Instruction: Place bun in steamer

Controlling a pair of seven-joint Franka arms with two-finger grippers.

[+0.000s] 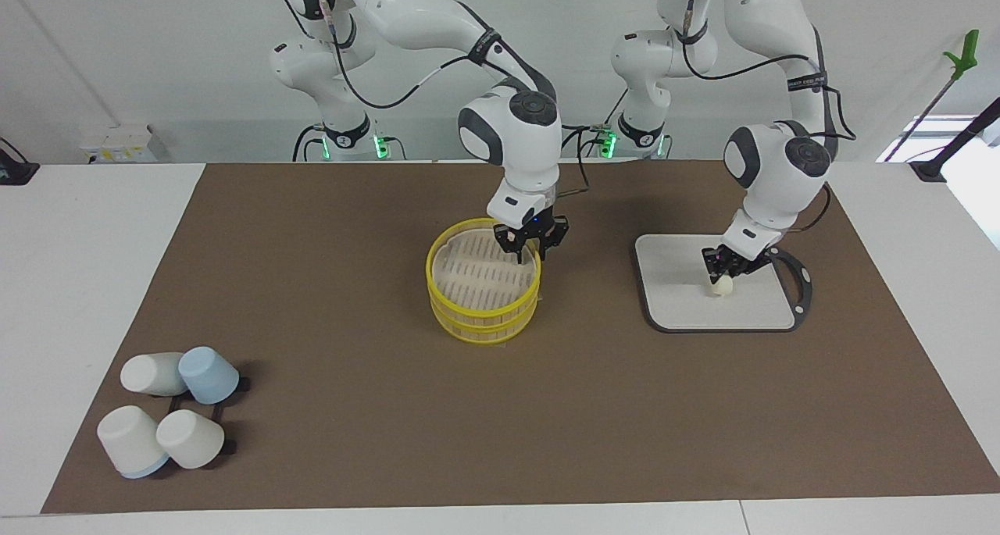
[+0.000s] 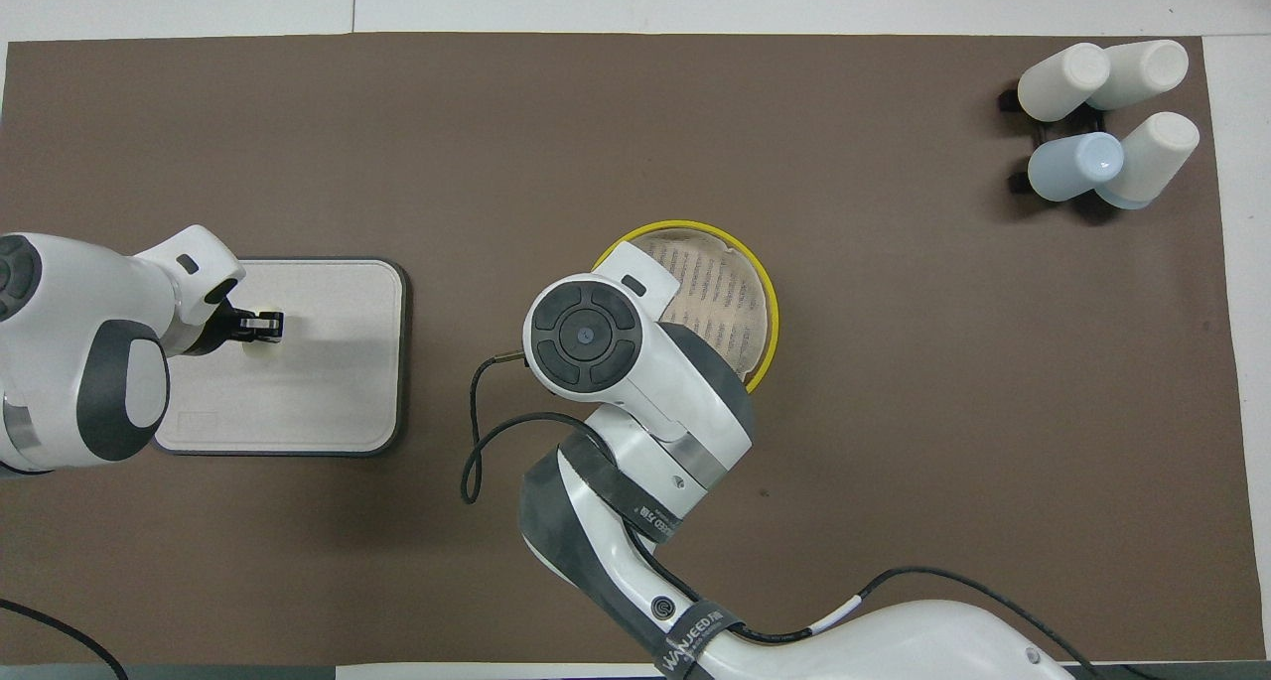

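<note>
The bun (image 1: 720, 286), a small pale cream lump, rests on the grey board (image 1: 680, 293) toward the left arm's end of the table. My left gripper (image 1: 724, 272) is down on it, shut on its top. From overhead, only a sliver of the bun (image 2: 256, 348) shows beside the left gripper (image 2: 266, 325). The steamer (image 1: 478, 311), a yellow-rimmed basket in two stacked tiers, stands at the middle of the table. My right gripper (image 1: 525, 252) is at the part of its rim nearest the robots. In the overhead view the right wrist hides that gripper and part of the steamer (image 2: 740, 293).
Several upturned white and blue cups (image 1: 168, 406) on a black rack sit at the right arm's end, at the table edge farthest from the robots; overhead, the cups (image 2: 1102, 124) lie in the upper corner. A brown mat (image 1: 351, 441) covers the table.
</note>
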